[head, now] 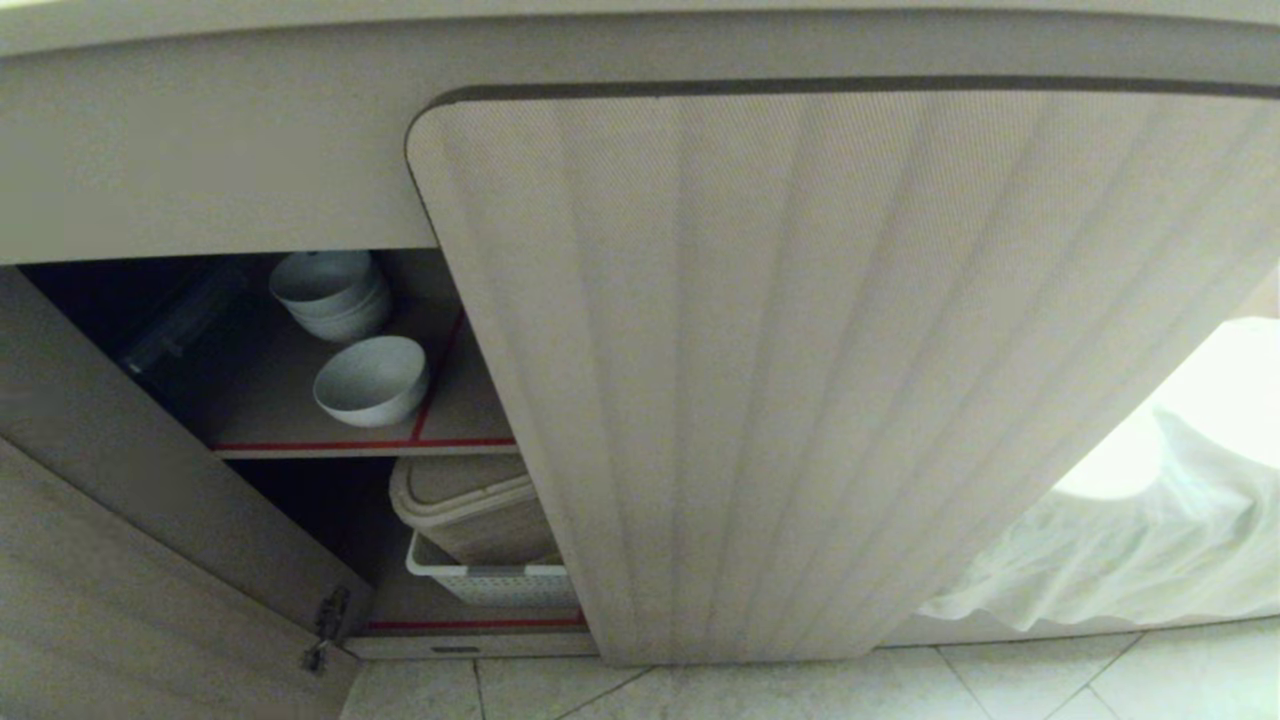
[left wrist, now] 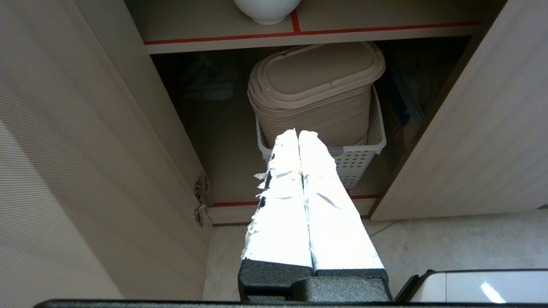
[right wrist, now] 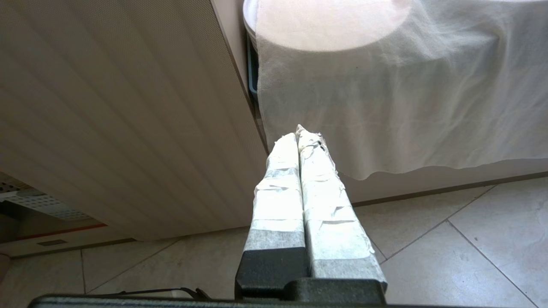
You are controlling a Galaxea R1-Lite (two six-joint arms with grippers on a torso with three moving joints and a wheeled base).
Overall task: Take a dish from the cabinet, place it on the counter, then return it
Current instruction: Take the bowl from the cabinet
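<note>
The glossy round white bowl (head: pixel 371 380) is sitting on the cabinet's (head: pixel 800 380) red-edged upper shelf (head: pixel 300 415), before stacked bowls (head: pixel 330 295). Both tape-wrapped pincers, left (left wrist: pixel 298 133) and right (right wrist: pixel 297 132), are hanging pressed closed, gripping nothing.

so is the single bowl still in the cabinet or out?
In. The single bowl sits on the cabinet's upper shelf, in front of the stacked bowls, behind the open door; neither claw holds it.
</note>
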